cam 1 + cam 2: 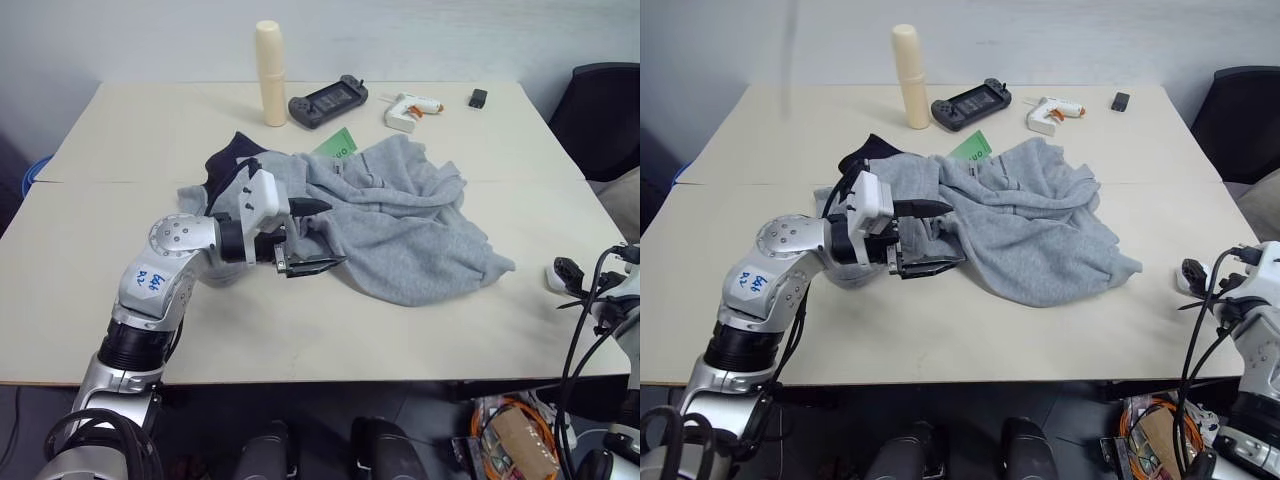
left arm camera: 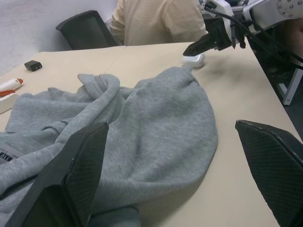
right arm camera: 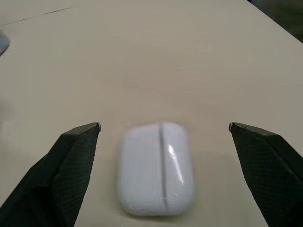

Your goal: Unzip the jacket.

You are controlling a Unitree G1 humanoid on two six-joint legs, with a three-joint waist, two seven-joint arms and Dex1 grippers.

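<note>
Fingers of the left hand (image 1: 312, 238) spread wide over the crumpled jacket (image 1: 390, 225) mid-counter (image 1: 120, 140), gripping nothing; right hand (image 3: 163, 130) gapes at the counter's right edge around a white earbud case (image 3: 157, 168), untouched; bare counter lies nearer the robot.
</note>
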